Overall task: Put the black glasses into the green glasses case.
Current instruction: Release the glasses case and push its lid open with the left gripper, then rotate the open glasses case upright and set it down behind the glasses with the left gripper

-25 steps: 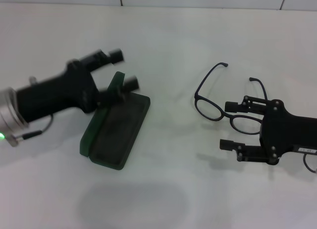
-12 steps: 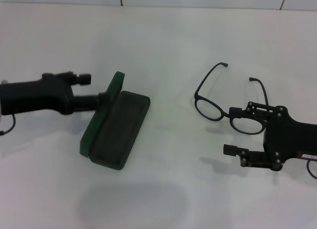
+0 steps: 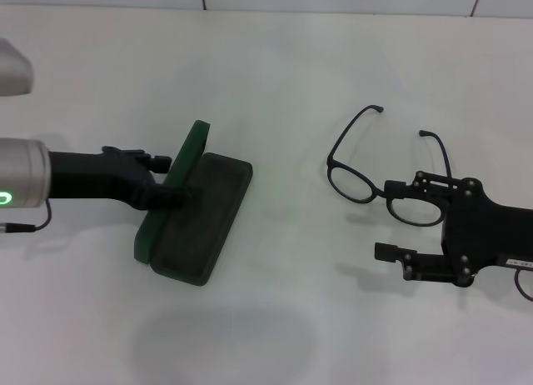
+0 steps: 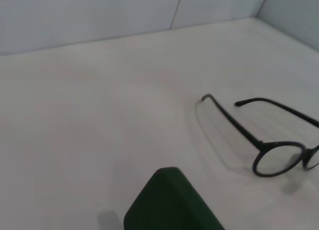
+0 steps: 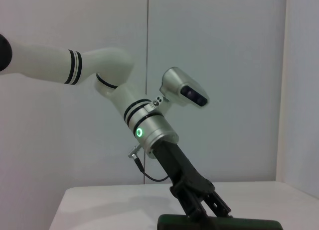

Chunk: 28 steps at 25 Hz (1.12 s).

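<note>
The green glasses case (image 3: 196,222) lies open at the table's left, lid (image 3: 188,156) standing up, dark lining showing. My left gripper (image 3: 167,179) reaches in from the left, open, with its fingers astride the lid. The case also shows in the left wrist view (image 4: 169,205) and the right wrist view (image 5: 219,224). The black glasses (image 3: 375,164) lie on the table at the right, temple arms unfolded and pointing away from me; they also show in the left wrist view (image 4: 269,140). My right gripper (image 3: 393,220) is open just in front of them, its upper finger by one lens.
The white table (image 3: 283,77) reaches back to a tiled wall. The left arm (image 5: 149,130) with a green light shows in the right wrist view.
My left gripper has turned and come down from above the lid to astride it. My right gripper has shifted slightly right and toward me. Glasses and case have not moved.
</note>
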Motion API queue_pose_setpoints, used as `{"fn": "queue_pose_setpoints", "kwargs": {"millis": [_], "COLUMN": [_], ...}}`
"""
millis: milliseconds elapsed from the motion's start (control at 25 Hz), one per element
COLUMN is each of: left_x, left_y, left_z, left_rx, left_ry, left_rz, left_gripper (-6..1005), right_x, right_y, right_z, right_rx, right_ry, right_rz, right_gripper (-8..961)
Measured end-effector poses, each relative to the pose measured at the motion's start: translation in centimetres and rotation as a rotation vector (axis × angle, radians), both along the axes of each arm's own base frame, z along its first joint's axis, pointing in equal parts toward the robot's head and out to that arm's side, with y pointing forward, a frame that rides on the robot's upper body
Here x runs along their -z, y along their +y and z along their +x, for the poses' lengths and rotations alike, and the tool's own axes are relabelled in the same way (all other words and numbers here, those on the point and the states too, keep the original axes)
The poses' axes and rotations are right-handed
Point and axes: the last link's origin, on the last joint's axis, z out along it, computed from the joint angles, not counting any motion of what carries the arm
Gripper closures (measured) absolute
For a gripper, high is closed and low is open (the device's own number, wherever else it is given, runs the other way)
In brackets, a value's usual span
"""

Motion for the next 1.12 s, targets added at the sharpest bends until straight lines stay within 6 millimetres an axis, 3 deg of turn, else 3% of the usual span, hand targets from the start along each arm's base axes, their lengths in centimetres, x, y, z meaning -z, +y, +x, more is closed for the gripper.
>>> {"fn": "queue_pose_setpoints", "kwargs": {"millis": [440,600,960,1120], "left_x": [0.5,0.5,-0.7,-1.0], "left_y": [1.1,1.3,1.8,2.1], "left_z": [0.2,0.3,0.0,0.3], "left_rx": [-0.091,-0.094,-0.096,-0.052], "left_ry": [0.042,0.039,0.026,0.043], "left_rz": [-0.023,-0.022,0.031,0.049], "left_gripper": [137,307,540,718], "right_x": [-0.1,-0.1,0.1,0.6], "right_y": [0.0,-0.3,-0.8,-1.1], "right_z": [0.2,0.5,0.6,0.6], "right_rx": [0.001,-0.001,-0.010,-0.026], "right_ry": [-0.006,-0.006,-0.003,-0.015], "right_rz": [0.009,0.016,0.019,0.007], "right_gripper": [214,214,214,214]}}
